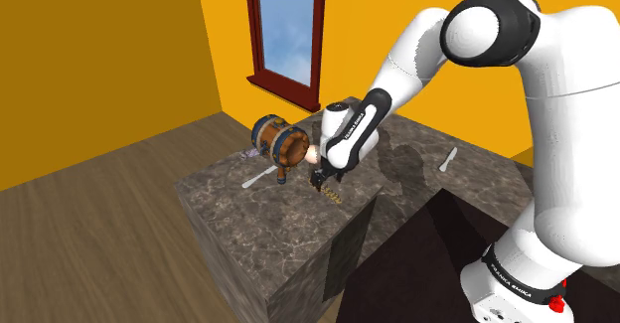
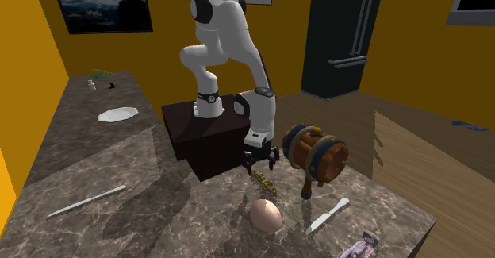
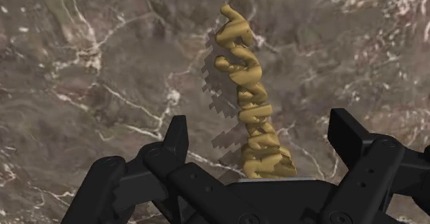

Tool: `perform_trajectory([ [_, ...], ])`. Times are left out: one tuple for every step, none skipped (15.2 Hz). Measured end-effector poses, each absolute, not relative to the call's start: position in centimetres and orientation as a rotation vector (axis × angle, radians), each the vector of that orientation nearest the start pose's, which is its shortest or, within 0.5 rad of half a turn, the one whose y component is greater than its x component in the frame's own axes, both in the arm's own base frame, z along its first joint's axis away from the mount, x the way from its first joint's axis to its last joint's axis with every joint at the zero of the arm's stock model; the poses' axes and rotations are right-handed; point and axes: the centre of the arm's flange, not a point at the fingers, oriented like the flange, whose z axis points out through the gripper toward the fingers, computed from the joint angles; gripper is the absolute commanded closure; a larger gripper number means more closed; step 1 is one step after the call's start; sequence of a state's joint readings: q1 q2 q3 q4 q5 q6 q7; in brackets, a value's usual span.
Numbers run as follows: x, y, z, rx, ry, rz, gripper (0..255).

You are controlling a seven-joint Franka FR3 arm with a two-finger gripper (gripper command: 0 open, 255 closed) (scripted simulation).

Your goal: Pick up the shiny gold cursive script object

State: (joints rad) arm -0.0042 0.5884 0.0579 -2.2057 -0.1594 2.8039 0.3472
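The gold cursive script object (image 3: pixel 249 95) is a slim, twisted piece lying on the dark marble counter (image 3: pixel 83 64). My black gripper (image 3: pixel 261 125) hovers just over its near end, open, and the fingers (image 3: pixel 176 134) stand apart on either side without touching it. The second exterior view has the gripper (image 2: pixel 259 167) directly above the gold piece (image 2: pixel 266 184). From the shoulder view the gripper (image 1: pixel 324 182) points down at the gold piece (image 1: pixel 336 197) near the counter's edge.
A brown barrel with blue bands (image 2: pixel 316 154) lies close beside the gripper. An egg (image 2: pixel 266 214) and a knife (image 2: pixel 328 215) lie nearby, another knife (image 2: pixel 86 201) further off. A white plate (image 2: pixel 117 114) sits on the far counter, beside the dark stand (image 2: pixel 208 141).
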Motion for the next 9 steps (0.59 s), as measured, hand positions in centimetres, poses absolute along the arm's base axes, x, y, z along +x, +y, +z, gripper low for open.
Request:
perform_trajectory([
  [54.1, 3.8, 10.5, -3.151, 0.242, -0.027, 0],
  [54.0, 3.8, 10.0, -3.151, 0.242, -0.027, 0],
  [54.0, 3.9, 9.5, -3.151, 0.242, -0.027, 0],
  [54.1, 3.9, 9.0, -3.151, 0.242, -0.027, 0],
  [54.0, 3.9, 8.5, -3.151, 0.242, -0.027, 0],
  [54.1, 3.9, 8.3, -3.151, 0.242, -0.027, 255],
  [54.1, 3.8, 8.2, -3.151, 0.242, -0.027, 255],
  [54.1, 3.8, 8.2, -3.151, 0.242, -0.027, 255],
  [54.1, 3.8, 8.1, -3.151, 0.242, -0.028, 255],
])
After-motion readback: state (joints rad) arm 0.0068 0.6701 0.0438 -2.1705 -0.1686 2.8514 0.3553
